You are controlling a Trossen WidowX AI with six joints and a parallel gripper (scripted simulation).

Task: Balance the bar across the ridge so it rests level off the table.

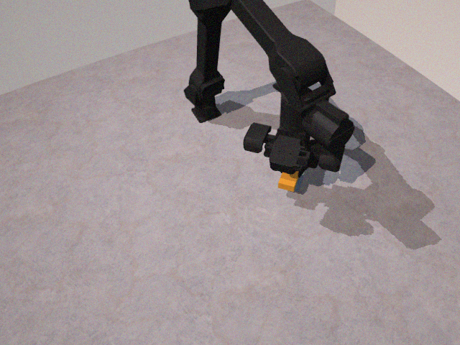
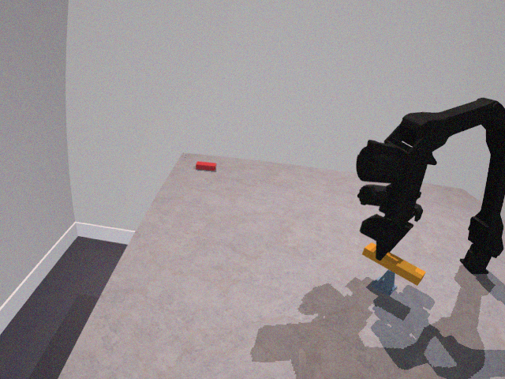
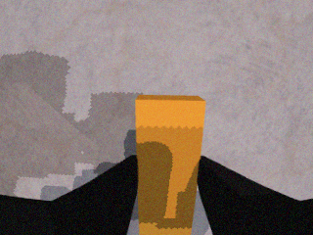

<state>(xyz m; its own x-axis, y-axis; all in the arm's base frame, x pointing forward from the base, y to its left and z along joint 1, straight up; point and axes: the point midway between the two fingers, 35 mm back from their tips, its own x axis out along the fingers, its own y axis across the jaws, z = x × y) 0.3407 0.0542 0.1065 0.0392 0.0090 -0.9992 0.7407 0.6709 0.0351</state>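
The orange bar (image 1: pixel 287 182) (image 2: pixel 407 272) (image 3: pixel 171 115) is held above the table, its long side running away from the wrist camera. My gripper (image 2: pixel 381 255) (image 3: pixel 167 163) is shut on it, one finger on each side. In the exterior view the fingers grip it left of its middle, and more of the bar reaches out toward the arm's base. The blue ridge (image 2: pixel 387 283) stands on the table under the bar, its top meeting the bar's underside in that view. Whether they touch, and whether the bar is exactly level, I cannot tell. The gripper hides most of the bar in the top view.
A small red block (image 2: pixel 206 166) lies near the table's far left corner in the exterior view, well away from the bar. The arm's base stands to the right of the bar there. Shadows of the arm fall across the table (image 1: pixel 111 223) (image 2: pixel 245 245) around the ridge.
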